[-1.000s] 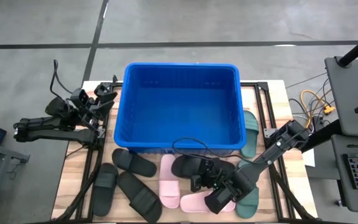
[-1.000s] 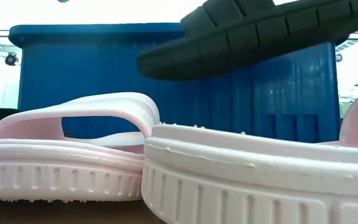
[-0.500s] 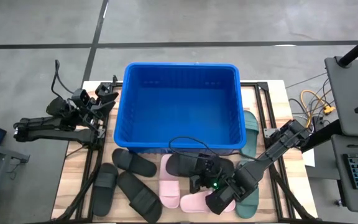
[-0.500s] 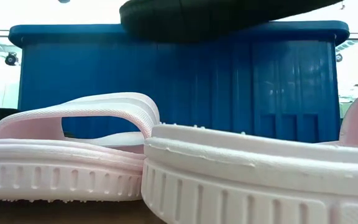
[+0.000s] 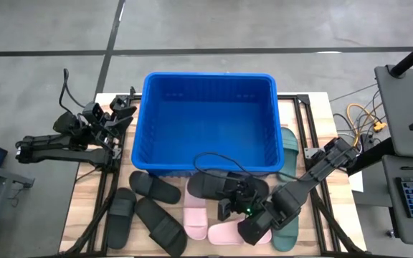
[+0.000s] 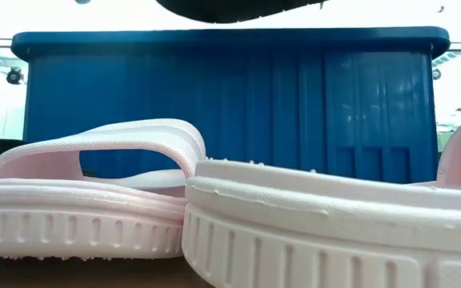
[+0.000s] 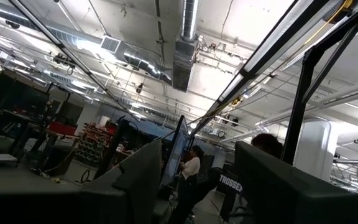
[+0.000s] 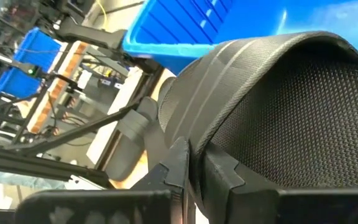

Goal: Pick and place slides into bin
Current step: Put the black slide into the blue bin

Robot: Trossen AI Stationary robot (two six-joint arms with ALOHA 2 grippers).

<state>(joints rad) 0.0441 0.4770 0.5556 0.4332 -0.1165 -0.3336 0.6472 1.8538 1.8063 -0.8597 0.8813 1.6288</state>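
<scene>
My right gripper [image 5: 235, 202] is shut on a black slide [image 5: 217, 185], which hangs over the table just in front of the blue bin's [image 5: 210, 122] near wall; the slide's sole [image 6: 230, 8] shows at the top of the low view. On the table lie three more black slides [image 5: 154, 188], two pale pink ones [image 5: 194, 209] and two dark green ones [image 5: 289, 152]. My left gripper [image 5: 122, 109] waits open at the bin's left, pointing up into the room [image 7: 191, 186]. My right gripper pinches the black slide's wide strap at its edge [image 8: 199, 144] between its two fingers [image 8: 176, 163]. The fingers come from the table's near right, slanting down. The slide hangs lifted clear of the table and of the slides below it.
The pink slides [image 6: 94, 200] lie right below the lifted slide, close to the bin's near wall [image 6: 230, 104]. A cable [image 5: 214, 159] loops off the right arm over the bin's near rim. People stand in the room behind [image 7: 191, 171].
My right gripper has gone up with the black slide and a little toward the table's left. The slide, lifted clear a second ago, has risen until only its sole's underside shows at the top of the low view.
</scene>
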